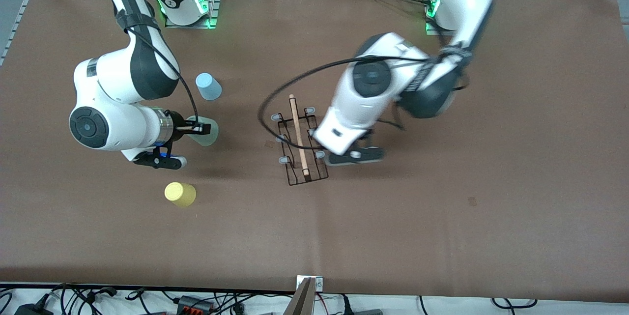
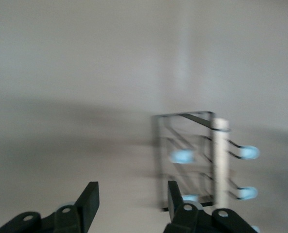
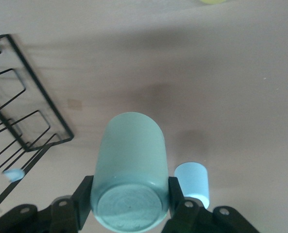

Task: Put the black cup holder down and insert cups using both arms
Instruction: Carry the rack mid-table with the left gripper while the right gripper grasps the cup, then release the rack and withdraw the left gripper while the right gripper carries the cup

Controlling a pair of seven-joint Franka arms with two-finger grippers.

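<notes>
Yellow cup (image 1: pixel 180 194): lowest in the front view, so nearest that camera, standing on the brown tabletop (image 1: pixel 442 216) toward the right arm's end, untouched. You will want it left there until a jaw set is free.

Right gripper (image 1: pixel 200 129): your right wrist view shows the jaws clamped on the sides of the pale green cup (image 3: pixel 129 182), its closed bottom facing the wrist camera. I judge that this grip suits slipping the cup's mouth onto a peg. The cup is over the tabletop between the yellow cup and the light blue cup (image 1: pixel 209 86), which stands inverted, farther from the front camera.

Black cup holder (image 1: pixel 299 140): set near mid-table, wooden rod handle (image 1: pixel 299 135) uppermost, no cup on any peg.

Left gripper (image 2: pixel 129 204): jaws spread, holding nothing, raised well above the tabletop just beside the holder on the side toward the left arm's end. It looks finished with the placement, so I take cup insertion to be the step in hand.
</notes>
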